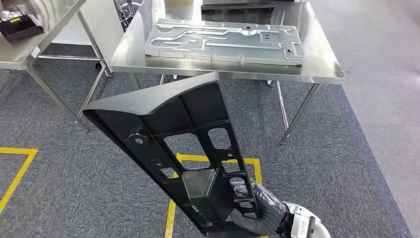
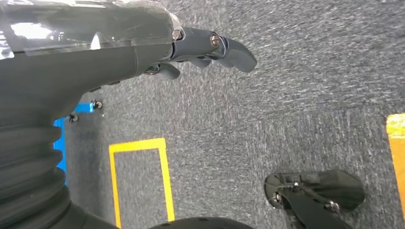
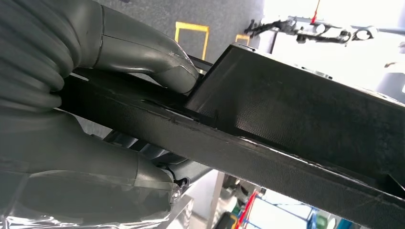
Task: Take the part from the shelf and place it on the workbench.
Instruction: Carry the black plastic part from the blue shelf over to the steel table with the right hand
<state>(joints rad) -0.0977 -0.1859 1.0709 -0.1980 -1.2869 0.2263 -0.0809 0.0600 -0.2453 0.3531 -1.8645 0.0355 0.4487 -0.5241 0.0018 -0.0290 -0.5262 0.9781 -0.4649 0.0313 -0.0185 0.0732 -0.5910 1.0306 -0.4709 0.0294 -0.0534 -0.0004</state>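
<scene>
- Head view: your right hand (image 1: 262,210) grasps the near end of the long black part (image 1: 173,144), down at the near right. The part slants up and away to the left, and its broad far end hangs over the carpet (image 1: 74,188), just short of the workbench's near edge.
- The steel workbench (image 1: 322,59) stands ahead. On it lies a pressed metal plate (image 1: 225,42) that covers most of the middle. Bare steel is left along the near edge and on both sides.
- A brown box and a dark tray-like object are partly in sight at the back of that bench. A second table (image 1: 15,54) at the far left carries a dark case (image 1: 17,22). You cannot tell whether it is open or what it holds.
- Left wrist view: your left hand (image 2: 205,47) hangs over the carpet with nothing in it, fingers loosely curled.
- Right wrist view: the thumb (image 3: 157,62) presses on one face of the part and the fingers (image 3: 110,164) wrap the other. The hold is at one end only.
- Risks, as I judge them: the long overhang could twist the part in that one-ended grip. The far end could knock the bench edge if it is carried low. Set down carelessly, it would land on the plate.
</scene>
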